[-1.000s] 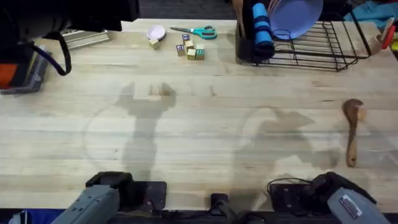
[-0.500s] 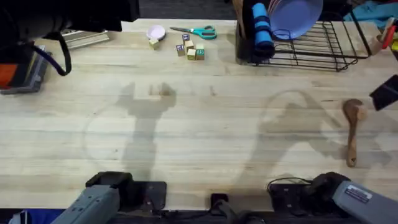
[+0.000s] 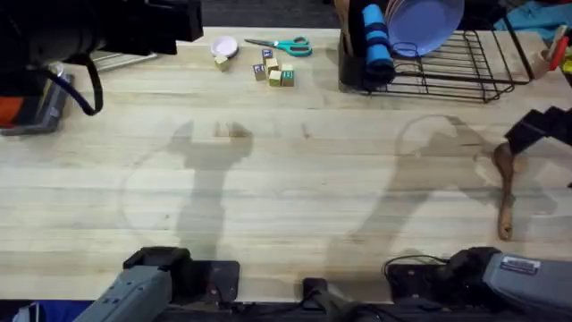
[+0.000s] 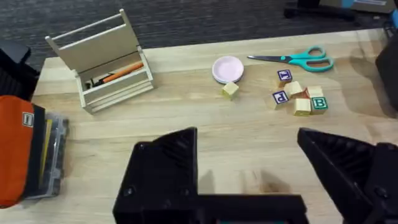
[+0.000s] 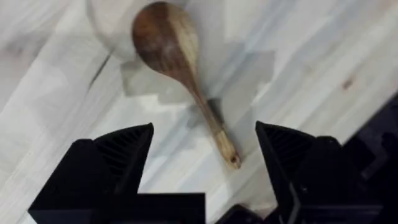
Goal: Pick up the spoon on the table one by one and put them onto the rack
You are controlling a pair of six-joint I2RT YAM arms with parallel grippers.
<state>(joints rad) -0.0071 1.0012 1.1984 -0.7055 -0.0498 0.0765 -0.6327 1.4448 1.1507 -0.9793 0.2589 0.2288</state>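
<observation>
— Over at the right edge of the table point(image 3: 295, 179), what are you seeing?

— I am hovering my right gripper point(image 5: 205, 165) above the spoon point(image 3: 507, 188). My wrist camera is looking straight down on it — the brown bowl and slim handle are lying flat on the planks, and the handle's end is sitting between my two black fingers point(image 5: 118, 155), which are spread wide and touching nothing.

— And from overhead?

— The spoon is lying near the right edge with its bowl pointing toward the far side. My right gripper point(image 3: 536, 132) is showing as a dark shape just beside the bowl.

— Where is the rack?

— The rack point(image 3: 465, 63) is standing at the far right of the table, well apart from the spoon. A purple plate point(image 3: 420, 22) is leaning in its tines, and a blue roll point(image 3: 376, 45) is standing up at the caddy end.

— What about your left side?

— My left gripper point(image 4: 249, 168) is hanging unclenched, empty, fingers wide. Beyond it I am looking at lettered blocks point(image 4: 298, 99), teal-handled scissors point(image 4: 298, 60), a small pink dish point(image 4: 227, 68) and a beige stand point(image 4: 102, 59) — all at the far side of the table.
</observation>
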